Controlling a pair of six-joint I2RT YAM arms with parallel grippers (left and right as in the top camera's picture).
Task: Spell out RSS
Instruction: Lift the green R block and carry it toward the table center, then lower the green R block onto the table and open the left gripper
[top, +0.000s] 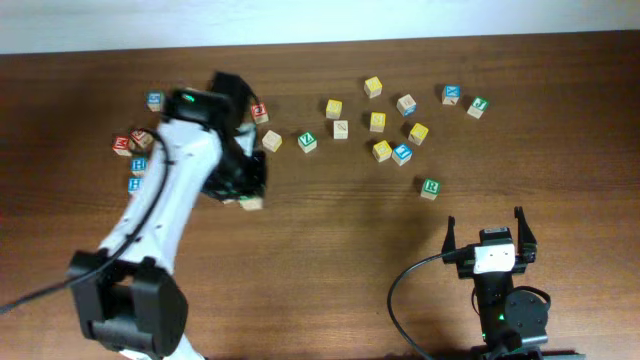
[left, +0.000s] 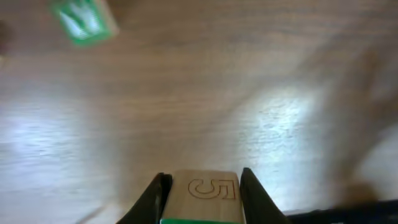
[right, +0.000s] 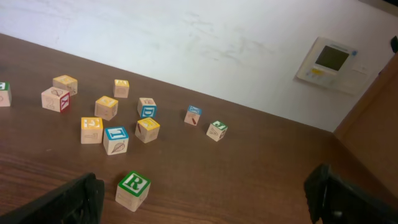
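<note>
My left gripper (top: 247, 190) (left: 202, 193) is shut on a small wooden cube (left: 205, 190) whose bare top face shows an outlined S-like figure, with a green face at its lower edge. In the overhead view the cube (top: 251, 203) is held well above the table. The green R cube (top: 430, 188) (right: 133, 190) stands alone right of centre. Several yellow-faced cubes (top: 382, 150) (right: 91, 129) lie behind it; I cannot read their letters. My right gripper (top: 489, 237) (right: 205, 196) is open and empty, near the front edge, with the R cube ahead of it to the left.
A green V cube (top: 307, 141) (left: 84, 20) lies beyond the left gripper. Red and blue cubes (top: 135, 160) cluster at the far left. Blue cubes (top: 402, 153) (right: 116, 139) sit among the yellow ones. A cable (top: 400, 300) loops by the right arm's base.
</note>
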